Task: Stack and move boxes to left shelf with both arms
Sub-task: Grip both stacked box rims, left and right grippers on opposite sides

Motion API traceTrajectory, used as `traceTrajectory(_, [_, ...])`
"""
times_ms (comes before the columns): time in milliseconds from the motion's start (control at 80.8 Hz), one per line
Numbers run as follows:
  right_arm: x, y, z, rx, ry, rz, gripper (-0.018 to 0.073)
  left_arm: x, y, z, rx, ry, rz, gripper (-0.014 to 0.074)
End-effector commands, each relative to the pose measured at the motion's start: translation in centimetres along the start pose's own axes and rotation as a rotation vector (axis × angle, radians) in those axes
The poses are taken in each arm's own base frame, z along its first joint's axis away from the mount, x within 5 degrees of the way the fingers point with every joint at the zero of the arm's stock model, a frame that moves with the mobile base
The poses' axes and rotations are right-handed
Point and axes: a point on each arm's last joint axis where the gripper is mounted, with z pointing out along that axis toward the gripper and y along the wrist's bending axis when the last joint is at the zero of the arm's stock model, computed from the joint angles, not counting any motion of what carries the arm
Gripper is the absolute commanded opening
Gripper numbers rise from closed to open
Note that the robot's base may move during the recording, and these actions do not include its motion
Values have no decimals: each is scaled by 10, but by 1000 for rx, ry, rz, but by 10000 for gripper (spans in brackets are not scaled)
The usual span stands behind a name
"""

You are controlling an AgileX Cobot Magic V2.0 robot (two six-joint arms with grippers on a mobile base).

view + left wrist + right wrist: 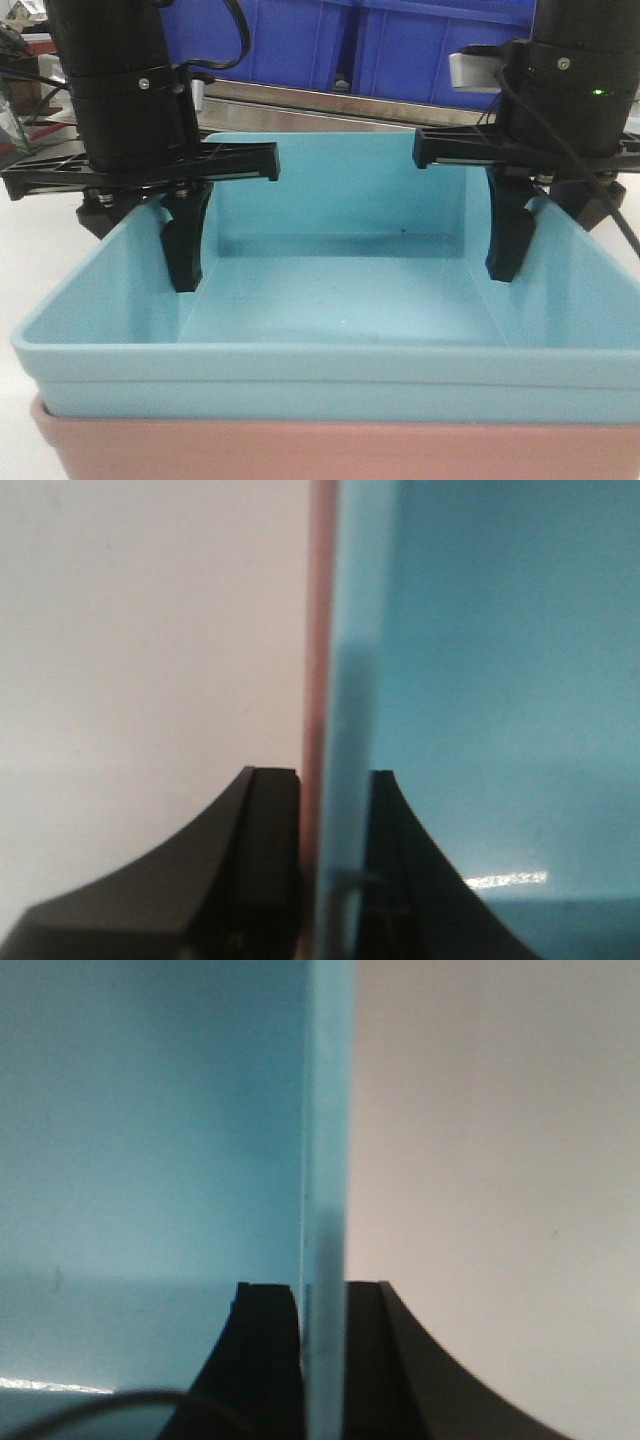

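The light blue box (pixel 330 300) sits nested inside the salmon pink box (pixel 300 450), close in front of the front-facing camera. My left gripper (pixel 160 268) is shut on their left walls, its inner finger (pixel 186 245) inside the blue box. In the left wrist view, the left gripper (pixel 335 780) pinches the pink rim (pixel 320 630) and blue wall (pixel 355 630) together. My right gripper (pixel 535 255) is shut on the blue box's right wall. In the right wrist view, the right gripper (pixel 322 1290) clamps the blue wall (pixel 325 1110). A steel shelf bar (pixel 320 105) runs behind; whether it is the left shelf I cannot tell.
Large dark blue crates (pixel 400 40) stand on the steel level behind the boxes. A white table surface (pixel 40 240) lies to both sides of the stack. Cables hang from both arms.
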Motion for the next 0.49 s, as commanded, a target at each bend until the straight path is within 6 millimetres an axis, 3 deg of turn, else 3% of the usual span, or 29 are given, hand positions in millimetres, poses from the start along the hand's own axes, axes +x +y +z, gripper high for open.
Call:
traceTrajectory(0, [-2,0,-18,-16,-48,-5,55,0,-4,-25,49,-56,-2,-7])
traceTrajectory(260, [1,-1,-27,-7,-29,14,57,1,-5,-34,35,-12,-16,-7])
traceTrajectory(482, [3,0,-79,-62,-126,22,57,6,-5,-77,45,-43,-51,-7])
